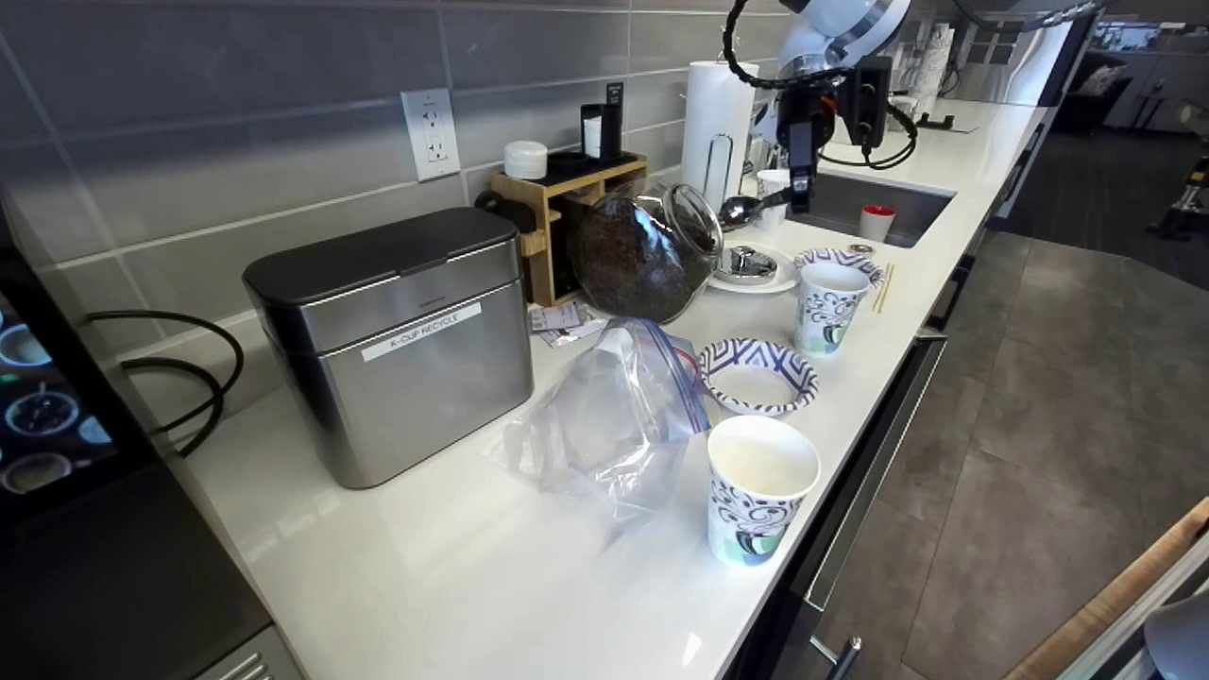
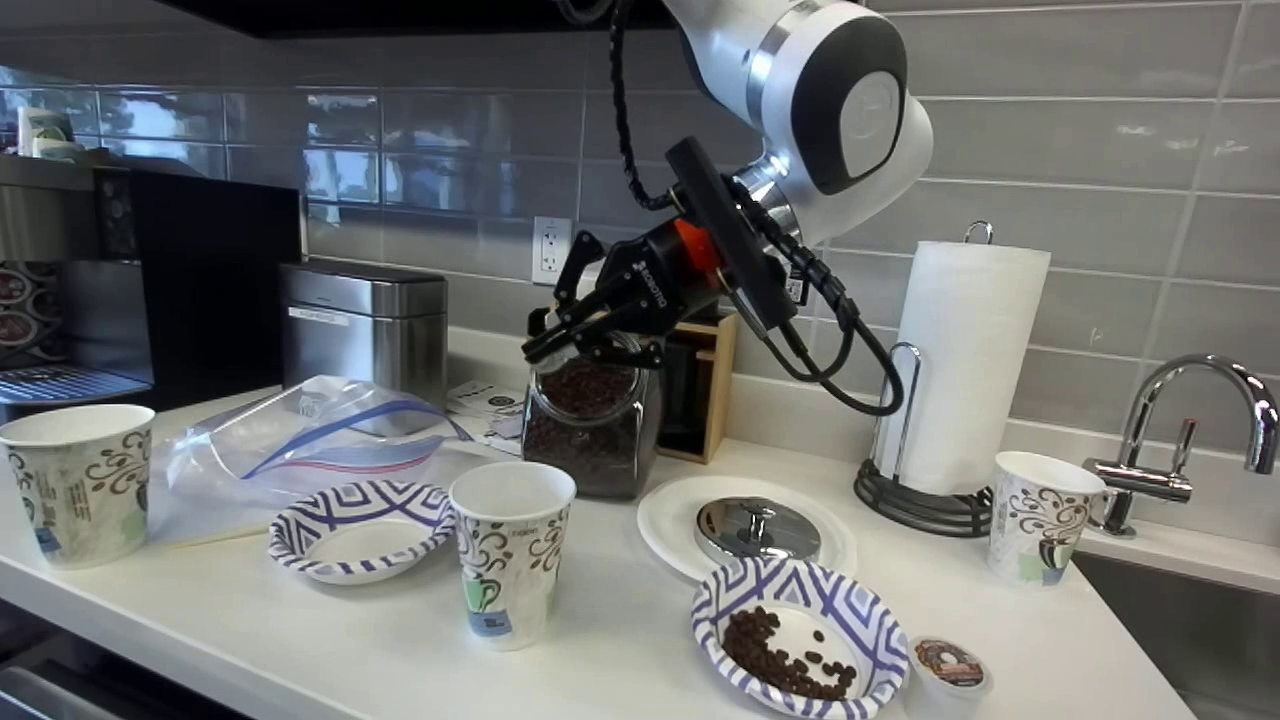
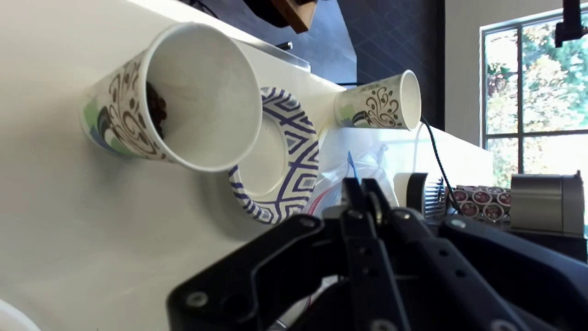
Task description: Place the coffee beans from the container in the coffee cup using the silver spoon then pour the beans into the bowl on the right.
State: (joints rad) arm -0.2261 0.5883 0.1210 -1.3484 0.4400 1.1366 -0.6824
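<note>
One patterned bowl point(image 2: 790, 578) lies nearest in an exterior view, in front of the glass jar point(image 2: 585, 455) and off to its right, with dark coffee beans point(image 2: 762, 660) scattered over its base. A small coffee pod point(image 2: 948, 668) stands farther right of the jar. The coffee cup point(image 2: 512, 560) stands upright on the desk point(image 2: 290, 640), in front of the jar and slightly to its left; the wrist view shows some beans point(image 3: 155, 109) deep inside it. Farther left of the jar lies a second patterned bowl point(image 2: 305, 525), and well to the jar's left stands a matching cup point(image 2: 85, 495). To the jar's right, a third such cup point(image 2: 1042, 530) stands well apart, while a white plate point(image 2: 660, 520) bearing a metal lid point(image 2: 757, 528) lies near. A clear plastic bag point(image 2: 250, 430) sprawls on the jar's left.

The fingers point(image 1: 801, 170) are narrow, pinched on the handle of the silver spoon point(image 1: 740, 211), which hangs just outside the jar's mouth; whether the spoon carries beans cannot be told. The jar itself holds many dark beans. Behind it stands a wooden organizer point(image 2: 722, 390); beyond on its right is a paper towel roll point(image 2: 965, 370), and behind on its left, a steel bin point(image 2: 365, 330).
</note>
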